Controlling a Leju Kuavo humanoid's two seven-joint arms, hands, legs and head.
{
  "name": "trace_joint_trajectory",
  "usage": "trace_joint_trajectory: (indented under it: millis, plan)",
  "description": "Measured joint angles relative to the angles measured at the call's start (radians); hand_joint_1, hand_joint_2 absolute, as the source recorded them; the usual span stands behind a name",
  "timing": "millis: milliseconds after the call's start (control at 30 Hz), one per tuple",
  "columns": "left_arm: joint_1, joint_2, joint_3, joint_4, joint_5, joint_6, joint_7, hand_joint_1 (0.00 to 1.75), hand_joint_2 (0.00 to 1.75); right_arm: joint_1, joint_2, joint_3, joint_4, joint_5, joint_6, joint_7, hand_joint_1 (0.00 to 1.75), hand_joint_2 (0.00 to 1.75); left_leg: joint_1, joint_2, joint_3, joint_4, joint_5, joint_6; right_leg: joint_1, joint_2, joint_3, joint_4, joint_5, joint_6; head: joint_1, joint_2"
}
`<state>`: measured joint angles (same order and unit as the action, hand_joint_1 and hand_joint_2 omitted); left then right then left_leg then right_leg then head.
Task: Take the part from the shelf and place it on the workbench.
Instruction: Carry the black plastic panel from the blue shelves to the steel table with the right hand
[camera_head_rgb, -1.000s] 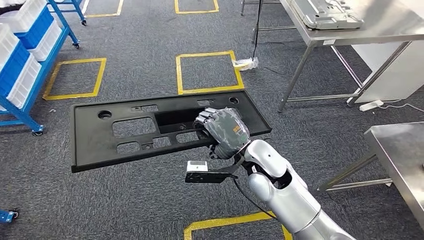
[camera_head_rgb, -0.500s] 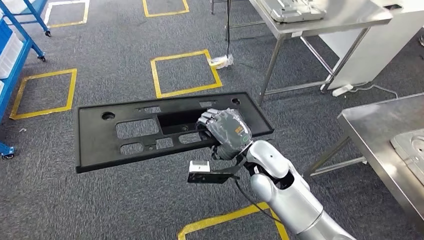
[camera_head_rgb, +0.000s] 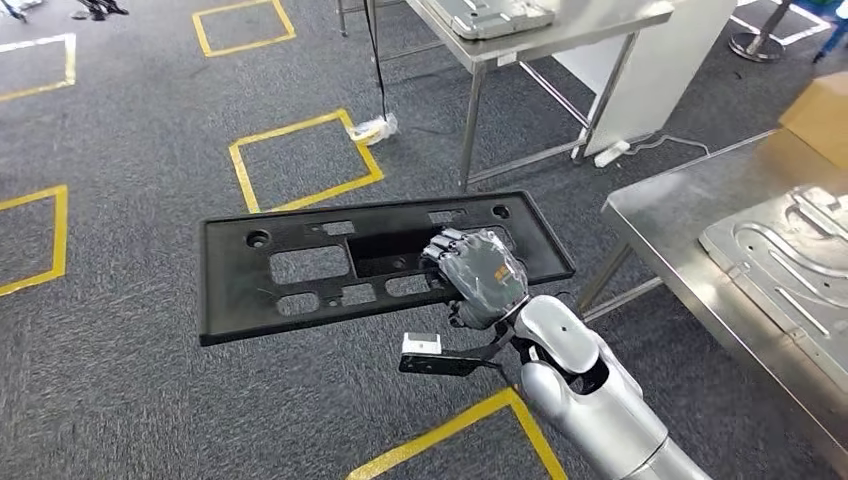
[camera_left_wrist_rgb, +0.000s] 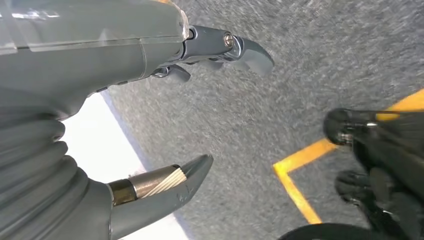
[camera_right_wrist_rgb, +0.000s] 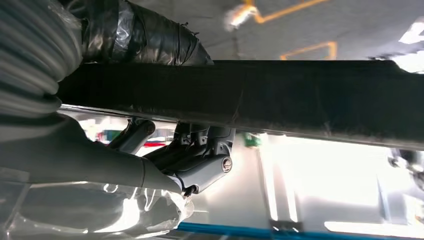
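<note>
Robot has turned toward the bench w/ part in hand.

Right hand (camera_head_rgb: 478, 275) clamped on black part (camera_head_rgb: 300, 270), carried flat over carpet, centre frame; left hand (camera_left_wrist_rgb: 150, 100) hangs w/ fingers apart, holding nothing. Vs 1 s ago whole view swung: blue shelf gone, steel workbench (camera_head_rgb: 670, 215) now at right edge, so drop-off looks close. Grey carpet (camera_head_rgb: 120, 400), yellow floor squares (camera_head_rgb: 300, 160), 2nd table (camera_head_rgb: 560, 35) upper centre.

A factory workshop floor: grey carpet (camera_head_rgb: 130, 400) marked with yellow taped squares (camera_head_rgb: 305, 160), a steel desk (camera_head_rgb: 560, 25) at the far side and another desk (camera_head_rgb: 680, 235) on the right carrying a pressed metal panel (camera_head_rgb: 790, 260).
</note>
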<state>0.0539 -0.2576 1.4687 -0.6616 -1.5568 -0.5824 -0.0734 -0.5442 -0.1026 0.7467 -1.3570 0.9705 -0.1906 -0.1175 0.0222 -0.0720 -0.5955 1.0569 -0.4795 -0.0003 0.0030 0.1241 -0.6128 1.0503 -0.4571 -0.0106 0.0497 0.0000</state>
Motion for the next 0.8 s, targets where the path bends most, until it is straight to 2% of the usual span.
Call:
trace_joint_trajectory:
  millis: [67, 100, 133, 200, 267, 300, 333, 367, 433, 467, 500, 567, 600, 633, 667, 700, 733, 767, 800]
  plan:
    - [0.006, -0.025, 0.007, -0.029, -0.009, -0.009, 0.0, 0.0, 1.75, 0.031, -0.032, -0.012, -0.007, 0.002, -0.011, -0.009, 1.75, 1.75, -0.002, 0.022, 0.005, -0.008, 0.004, 0.011, -0.004, 0.019, -0.003, -0.003, 0.002, 0.012, 0.0, 0.0]
    - [0.008, -0.035, 0.008, -0.042, -0.01, -0.011, -0.001, 0.0, 1.75, 0.041, -0.047, -0.018, -0.012, 0.004, -0.014, -0.011, 1.75, 1.75, -0.001, 0.033, 0.008, -0.013, 0.006, 0.017, -0.003, 0.004, -0.006, 0.001, -0.002, 0.017, 0.0, 0.0]
    - [0.009, -0.044, 0.01, -0.053, -0.011, -0.013, -0.001, 0.0, 1.75, 0.048, -0.058, -0.023, -0.017, 0.006, -0.015, -0.011, 1.75, 1.75, 0.0, 0.044, 0.012, -0.019, 0.008, 0.023, -0.001, -0.023, -0.014, 0.017, -0.012, 0.022, 0.003, 0.0]
    - [0.011, -0.057, 0.015, -0.074, -0.011, -0.017, -0.002, 0.0, 1.75, 0.053, -0.073, -0.029, -0.027, 0.013, -0.014, -0.007, 1.75, 1.75, -0.002, 0.071, 0.017, -0.027, 0.009, 0.033, -0.002, -0.093, -0.062, 0.111, -0.061, 0.03, 0.007, 0.0]
    - [0.012, -0.065, 0.019, -0.09, -0.013, -0.024, -0.002, 0.0, 1.75, 0.057, -0.081, -0.029, -0.032, 0.029, -0.013, 0.003, 1.75, 1.75, -0.003, 0.1, 0.018, -0.027, 0.004, 0.039, -0.01, -0.116, -0.128, 0.228, -0.102, 0.039, 0.009, 0.0]
    - [0.012, -0.067, 0.02, -0.097, -0.013, -0.029, -0.002, 0.0, 1.75, 0.059, -0.086, -0.029, -0.033, 0.042, -0.013, 0.01, 1.75, 1.75, -0.003, 0.113, 0.02, -0.027, 0.002, 0.04, -0.014, -0.118, -0.143, 0.252, -0.1, 0.042, 0.008, 0.0]
    - [0.012, -0.069, 0.021, -0.102, -0.014, -0.032, -0.002, 0.0, 1.75, 0.06, -0.092, -0.029, -0.034, 0.06, -0.014, 0.021, 1.75, 1.75, -0.003, 0.125, 0.022, -0.027, -0.001, 0.039, -0.019, -0.122, -0.139, 0.237, -0.079, 0.045, 0.008, 0.0]
    - [0.012, -0.071, 0.022, -0.106, -0.014, -0.035, -0.003, 0.0, 1.75, 0.058, -0.098, -0.029, -0.035, 0.083, -0.016, 0.035, 1.75, 1.75, -0.003, 0.136, 0.026, -0.027, -0.004, 0.036, -0.023, -0.131, -0.114, 0.184, -0.043, 0.047, 0.008, 0.0]
    - [0.012, -0.075, 0.024, -0.112, -0.014, -0.035, -0.005, 0.0, 1.75, 0.049, -0.11, -0.03, -0.034, 0.126, -0.023, 0.061, 1.75, 1.75, -0.005, 0.156, 0.036, -0.027, -0.012, 0.028, -0.021, -0.175, -0.046, 0.049, 0.012, 0.046, 0.008, 0.0]
    - [0.013, -0.077, 0.025, -0.114, -0.014, -0.034, -0.006, 0.0, 1.75, 0.043, -0.116, -0.031, -0.034, 0.14, -0.027, 0.07, 1.75, 1.75, -0.007, 0.164, 0.04, -0.027, -0.015, 0.022, -0.017, -0.191, -0.025, 0.006, 0.023, 0.042, 0.008, 0.0]
    - [0.013, -0.078, 0.025, -0.116, -0.014, -0.033, -0.006, 0.0, 1.75, 0.038, -0.12, -0.033, -0.034, 0.149, -0.031, 0.075, 1.75, 1.75, -0.008, 0.173, 0.044, -0.028, -0.019, 0.016, -0.011, -0.198, -0.017, -0.011, 0.022, 0.038, 0.008, 0.0]
    - [0.011, -0.081, 0.026, -0.117, -0.014, -0.027, -0.006, 0.0, 1.75, 0.032, -0.129, -0.036, -0.034, 0.165, -0.04, 0.081, 1.75, 1.75, -0.008, 0.191, 0.054, -0.031, -0.025, 0.003, -0.006, -0.176, -0.015, -0.014, 0.019, 0.026, 0.007, 0.0]
    - [0.009, -0.083, 0.026, -0.117, -0.014, -0.023, -0.006, 0.0, 1.75, 0.031, -0.132, -0.038, -0.034, 0.176, -0.045, 0.084, 1.75, 1.75, -0.006, 0.184, 0.059, -0.028, -0.03, -0.003, -0.008, -0.164, -0.011, -0.018, 0.02, 0.02, 0.007, 0.0]
    - [0.008, -0.084, 0.026, -0.117, -0.014, -0.019, -0.005, 0.0, 1.75, 0.029, -0.135, -0.038, -0.034, 0.188, -0.051, 0.088, 1.75, 1.75, -0.004, 0.164, 0.056, -0.012, -0.043, -0.007, -0.01, -0.152, -0.006, -0.022, 0.021, 0.013, 0.006, 0.0]
    - [0.007, -0.085, 0.026, -0.117, -0.014, -0.016, -0.004, 0.0, 1.75, 0.027, -0.137, -0.039, -0.034, 0.2, -0.057, 0.092, 1.75, 1.75, -0.001, 0.136, 0.041, 0.025, -0.066, -0.009, -0.013, -0.142, -0.001, -0.026, 0.022, 0.006, 0.006, 0.0]
    - [0.008, -0.086, 0.026, -0.117, -0.014, -0.014, -0.003, 0.0, 1.75, 0.025, -0.137, -0.039, -0.034, 0.21, -0.063, 0.097, 1.75, 1.75, 0.0, 0.106, 0.012, 0.083, -0.095, -0.01, -0.013, -0.13, 0.001, -0.027, 0.022, 0.0, 0.005, 0.0]
    - [0.009, -0.086, 0.026, -0.117, -0.014, -0.014, -0.002, 0.0, 1.75, 0.023, -0.138, -0.039, -0.033, 0.216, -0.067, 0.1, 1.75, 1.75, 0.0, 0.088, -0.024, 0.15, -0.125, -0.01, -0.012, -0.118, 0.001, -0.027, 0.021, -0.004, 0.005, 0.0]
    - [0.01, -0.086, 0.027, -0.117, -0.014, -0.014, -0.001, 0.0, 1.75, 0.023, -0.138, -0.039, -0.033, 0.219, -0.07, 0.102, 1.75, 1.75, 0.0, 0.082, -0.059, 0.21, -0.143, -0.01, -0.011, -0.105, 0.001, -0.026, 0.02, -0.006, 0.005, 0.0]
    - [0.011, -0.086, 0.027, -0.117, -0.014, -0.013, 0.0, 0.0, 1.75, 0.023, -0.138, -0.039, -0.032, 0.22, -0.071, 0.103, 1.75, 1.75, -0.001, 0.08, -0.083, 0.243, -0.142, -0.009, -0.009, -0.089, 0.002, -0.024, 0.019, -0.007, 0.005, 0.0]
